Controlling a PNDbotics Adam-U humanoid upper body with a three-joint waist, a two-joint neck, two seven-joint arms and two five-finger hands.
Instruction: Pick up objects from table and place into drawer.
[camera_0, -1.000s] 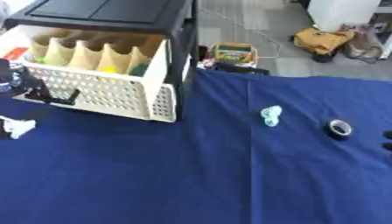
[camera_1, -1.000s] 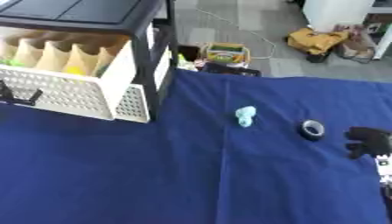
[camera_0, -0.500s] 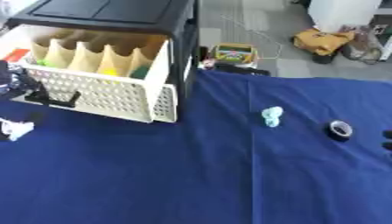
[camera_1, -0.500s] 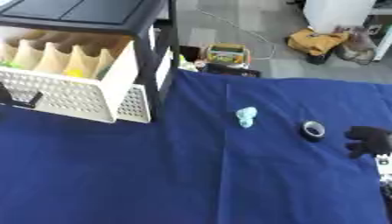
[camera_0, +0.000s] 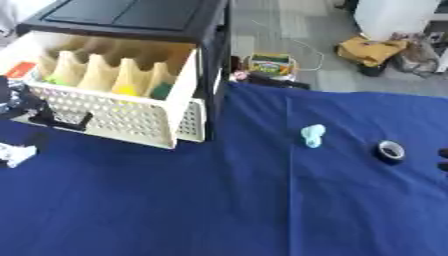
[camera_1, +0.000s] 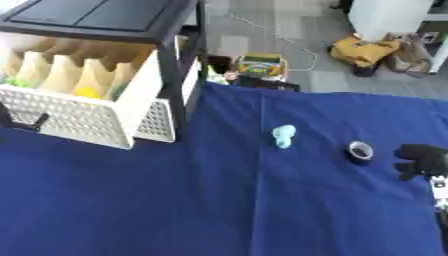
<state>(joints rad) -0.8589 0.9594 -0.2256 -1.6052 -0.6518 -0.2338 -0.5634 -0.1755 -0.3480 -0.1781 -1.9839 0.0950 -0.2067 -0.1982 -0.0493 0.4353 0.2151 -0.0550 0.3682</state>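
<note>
1. Drawer (camera_0: 114, 117) is pulled open at the upper left of the frame, cream, perforated front, with tan dividers and some yellow and green bits inside.
2. Small light-blue object (camera_0: 312, 135) sits mid-right on the blue tablecloth (camera_0: 219, 200); a dark tape roll (camera_1: 360, 150) lies near it, further right.
3. Right hand (camera_1: 422, 160) is at the right edge, just beside the roll, fingers curled, holding nothing.
4. Left hand (camera_0: 10, 100) is at the left edge by the drawer; can't tell its fingers. A white thing (camera_0: 16, 153) lies below it.
</note>
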